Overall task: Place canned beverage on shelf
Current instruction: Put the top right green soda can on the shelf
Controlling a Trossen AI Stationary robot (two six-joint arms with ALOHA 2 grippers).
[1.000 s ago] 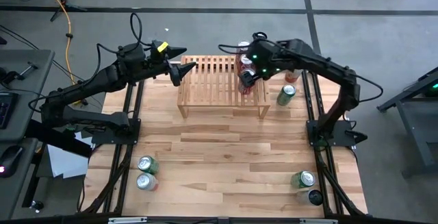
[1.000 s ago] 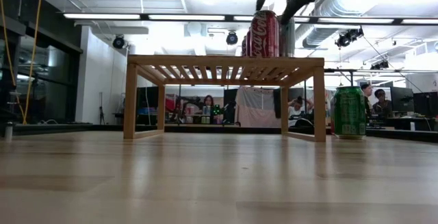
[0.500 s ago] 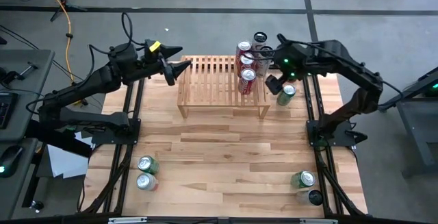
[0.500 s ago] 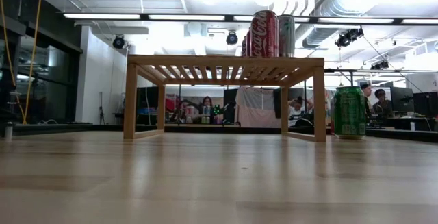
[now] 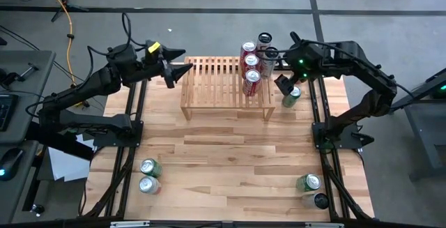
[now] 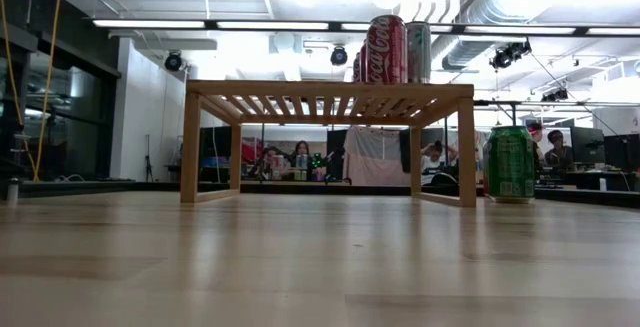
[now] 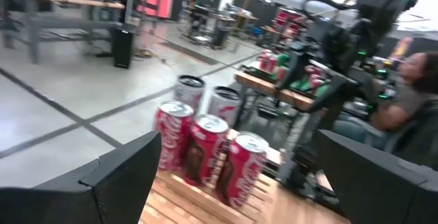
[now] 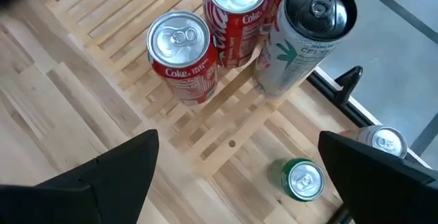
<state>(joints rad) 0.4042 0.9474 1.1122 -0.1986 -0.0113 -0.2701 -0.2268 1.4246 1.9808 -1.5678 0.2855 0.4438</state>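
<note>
Nearest the front edge of the table (image 5: 230,165), two cans (image 5: 148,175) stand at the left corner and two more cans (image 5: 311,190) at the right corner, all well apart from the shelf (image 5: 209,81) farther back. On the shelf's right end three red cans (image 5: 250,66) stand upright in a row with two silver cans (image 5: 267,46) just to the right of them, and a green can (image 5: 291,96) stands on the table just beside the shelf's right leg. The right gripper (image 5: 283,83) hangs empty above that green can with its jaws apart, while the left gripper (image 5: 182,70) hovers off the shelf's left end, its jaws open and holding nothing.
</note>
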